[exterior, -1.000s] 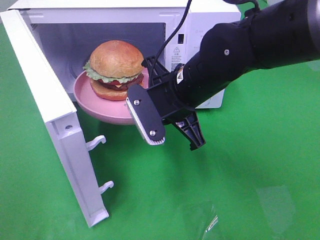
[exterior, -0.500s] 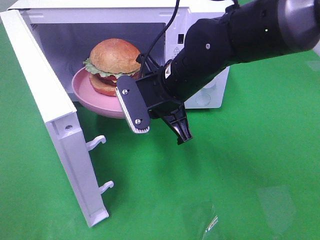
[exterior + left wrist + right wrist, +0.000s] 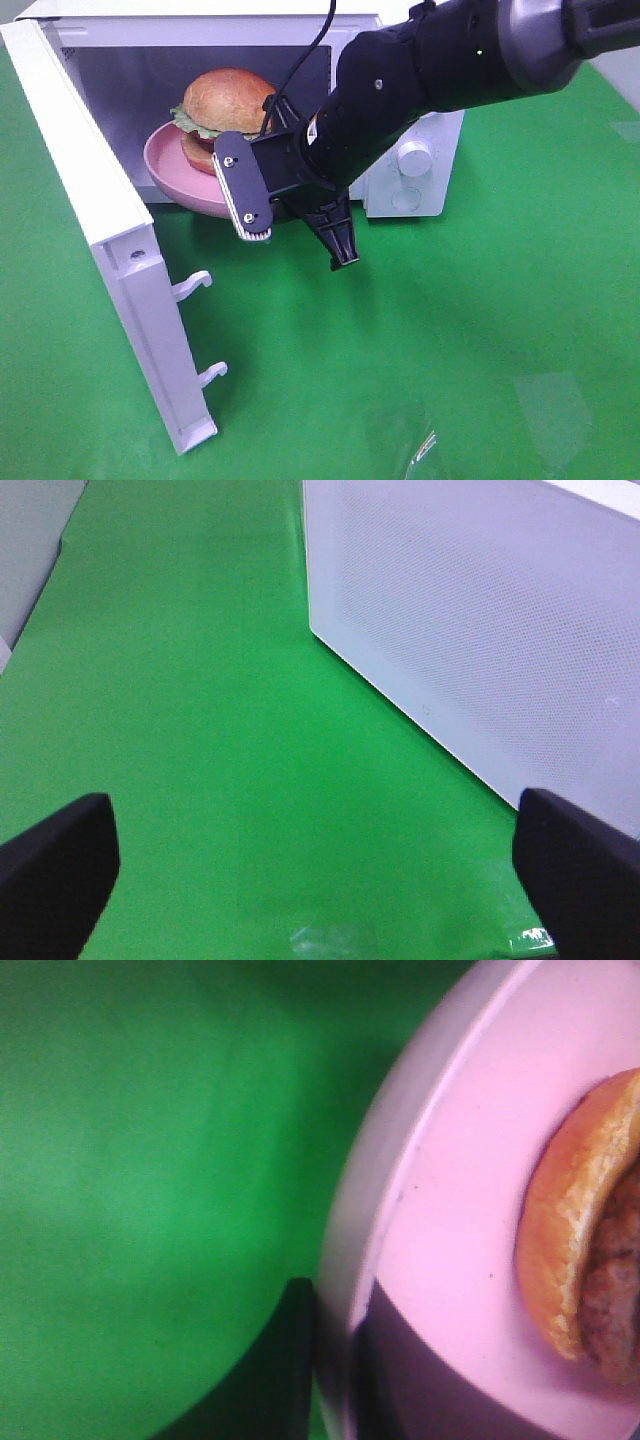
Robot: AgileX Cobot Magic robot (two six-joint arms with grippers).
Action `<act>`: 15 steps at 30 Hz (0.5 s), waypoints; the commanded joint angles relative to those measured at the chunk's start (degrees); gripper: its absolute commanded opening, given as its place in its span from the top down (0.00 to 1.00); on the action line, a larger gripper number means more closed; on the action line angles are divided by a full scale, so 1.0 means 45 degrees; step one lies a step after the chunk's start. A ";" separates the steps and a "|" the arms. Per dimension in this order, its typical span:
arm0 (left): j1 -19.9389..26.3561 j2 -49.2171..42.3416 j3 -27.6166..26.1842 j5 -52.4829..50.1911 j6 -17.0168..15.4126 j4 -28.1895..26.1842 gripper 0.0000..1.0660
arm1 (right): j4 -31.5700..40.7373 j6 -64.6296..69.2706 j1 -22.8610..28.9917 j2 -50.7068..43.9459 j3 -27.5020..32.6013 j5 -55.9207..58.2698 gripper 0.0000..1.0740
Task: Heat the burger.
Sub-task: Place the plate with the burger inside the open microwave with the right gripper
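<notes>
Pinching one pink plate (image 3: 165,165): right gripper (image 3: 336,1360); one burger (image 3: 225,100); one microwave (image 3: 405,200).

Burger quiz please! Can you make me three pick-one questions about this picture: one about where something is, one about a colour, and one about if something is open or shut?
1. Where does the burger sit?
A) on the pink plate
B) inside a paper bag
C) on a blue tray

2. What colour is the table cover?
A) blue
B) green
C) grey

3. The microwave door is:
A) swung wide open
B) shut tight
C) taken off

Answers:
1 A, the bottom bun rests on the pink surface.
2 B, green shows all around.
3 A, the door stands out to the side with its latch hooks showing.
</notes>
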 commanded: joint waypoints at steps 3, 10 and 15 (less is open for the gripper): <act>0.0013 -0.0216 0.0000 0.0013 -0.0064 -0.0076 0.06 | -0.0255 0.0242 0.0000 0.0216 -0.0726 -0.0497 1.00; 0.0013 -0.0216 0.0000 0.0013 -0.0064 -0.0076 0.06 | -0.0649 0.0917 0.0000 0.1006 -0.1961 -0.0051 1.00; 0.0013 -0.0216 0.0000 0.0013 -0.0064 -0.0076 0.06 | -0.0738 0.1159 0.0000 0.1528 -0.2954 0.0458 1.00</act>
